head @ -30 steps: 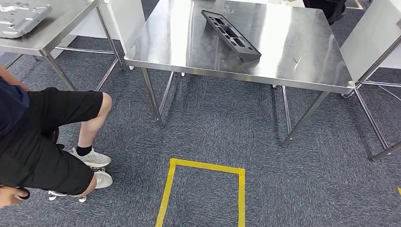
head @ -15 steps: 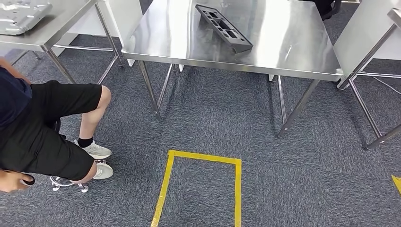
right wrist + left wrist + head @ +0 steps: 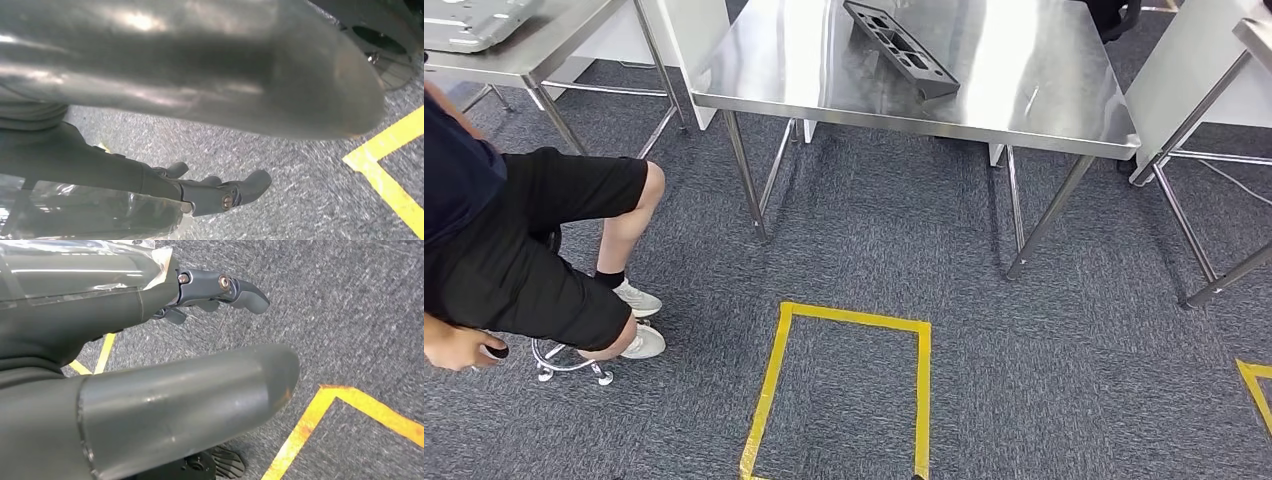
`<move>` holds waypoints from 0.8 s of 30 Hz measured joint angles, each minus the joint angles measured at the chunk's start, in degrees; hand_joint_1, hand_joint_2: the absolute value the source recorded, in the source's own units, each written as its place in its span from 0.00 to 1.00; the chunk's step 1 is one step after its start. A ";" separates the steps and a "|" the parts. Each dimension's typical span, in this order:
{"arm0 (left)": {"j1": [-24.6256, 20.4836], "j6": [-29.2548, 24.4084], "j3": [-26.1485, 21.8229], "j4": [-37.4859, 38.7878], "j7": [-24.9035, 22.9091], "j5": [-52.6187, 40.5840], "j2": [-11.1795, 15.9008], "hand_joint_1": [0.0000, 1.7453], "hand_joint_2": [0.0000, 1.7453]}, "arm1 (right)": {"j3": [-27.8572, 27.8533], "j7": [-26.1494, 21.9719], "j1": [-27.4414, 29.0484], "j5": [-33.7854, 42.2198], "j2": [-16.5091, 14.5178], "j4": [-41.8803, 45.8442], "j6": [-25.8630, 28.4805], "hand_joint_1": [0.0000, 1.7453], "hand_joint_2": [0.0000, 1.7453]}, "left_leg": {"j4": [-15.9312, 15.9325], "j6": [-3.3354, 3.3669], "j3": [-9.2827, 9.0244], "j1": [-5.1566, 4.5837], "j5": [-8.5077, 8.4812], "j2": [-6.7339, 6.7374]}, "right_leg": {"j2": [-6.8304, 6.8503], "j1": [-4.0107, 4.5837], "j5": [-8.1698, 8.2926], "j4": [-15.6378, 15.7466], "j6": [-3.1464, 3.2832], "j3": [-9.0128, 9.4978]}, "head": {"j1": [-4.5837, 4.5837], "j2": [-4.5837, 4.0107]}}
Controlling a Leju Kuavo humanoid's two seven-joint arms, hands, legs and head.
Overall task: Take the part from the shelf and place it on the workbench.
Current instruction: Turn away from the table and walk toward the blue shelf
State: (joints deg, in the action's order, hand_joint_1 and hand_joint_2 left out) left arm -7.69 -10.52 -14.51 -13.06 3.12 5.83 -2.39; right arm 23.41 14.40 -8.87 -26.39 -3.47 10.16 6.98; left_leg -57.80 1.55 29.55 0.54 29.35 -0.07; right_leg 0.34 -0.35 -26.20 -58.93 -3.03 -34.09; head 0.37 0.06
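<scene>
The black part (image 3: 901, 48), a long tray-like piece with rectangular cut-outs, lies flat on the steel worktop (image 3: 1024, 90) at the far side of the head view, set at a slant with one end close to the near edge of the top. Nothing is touching it. The left hand (image 3: 200, 290) hangs over the grey carpet (image 3: 874, 240); its dark fingers (image 3: 245, 292) are stretched out and a little apart, the thick thumb below them, and it holds nothing. The right hand (image 3: 210, 192) also hangs above the carpet, fingers (image 3: 250, 185) extended loosely with gaps between them, likewise holding nothing. On the floor before the worktop a rectangle of yellow tape (image 3: 849, 385) is marked out, its near side cut off by the bottom edge of the head view; another corner of yellow tape shows at the far right. To the left a person (image 3: 514, 250) in dark shorts and pale shoes sits on a stool (image 3: 569, 365), knees bent, one hand beside the thigh. Behind the person stands a second steel table (image 3: 534, 50) bearing a pale grey metal plate (image 3: 469, 20). More table legs (image 3: 1184, 220) stand at the right.
</scene>
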 joint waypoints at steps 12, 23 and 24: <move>-0.28 0.73 -0.56 -0.31 -0.90 -2.47 -0.10 0.00 0.00 | 0.01 0.33 -0.27 -0.52 0.34 -0.11 0.23 0.00 0.00 | 0.30 -0.05 6.74 -0.21 -6.81 0.58 | -0.41 0.02 -5.33 3.03 -0.52 9.06 | -0.27 0.00; -0.28 0.30 -1.55 -0.32 -1.14 -3.10 -0.21 0.00 0.00 | 0.01 0.33 -0.06 -1.26 0.39 -0.15 0.16 0.00 0.00 | -13.78 -2.07 7.50 0.40 1.75 0.13 | 0.07 -0.20 -0.40 2.61 2.87 3.29 | -0.09 0.00; -0.30 0.29 -1.61 -0.32 -1.13 -3.14 -0.22 0.00 0.00 | 0.01 0.31 -0.06 -1.30 0.38 -0.15 0.16 0.00 0.00 | -10.21 -2.02 4.67 0.51 0.58 0.12 | 0.07 -0.23 -0.12 2.12 2.64 2.52 | -0.08 0.00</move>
State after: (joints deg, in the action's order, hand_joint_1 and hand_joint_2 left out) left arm -7.98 -10.23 -16.12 -13.38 1.99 2.68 -2.61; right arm 23.42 14.71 -8.93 -27.69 -3.09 10.01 7.15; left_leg -68.01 -0.47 34.21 1.04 29.93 0.05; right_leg 0.41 -0.58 -26.32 -56.81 -0.39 -31.57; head 0.29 0.06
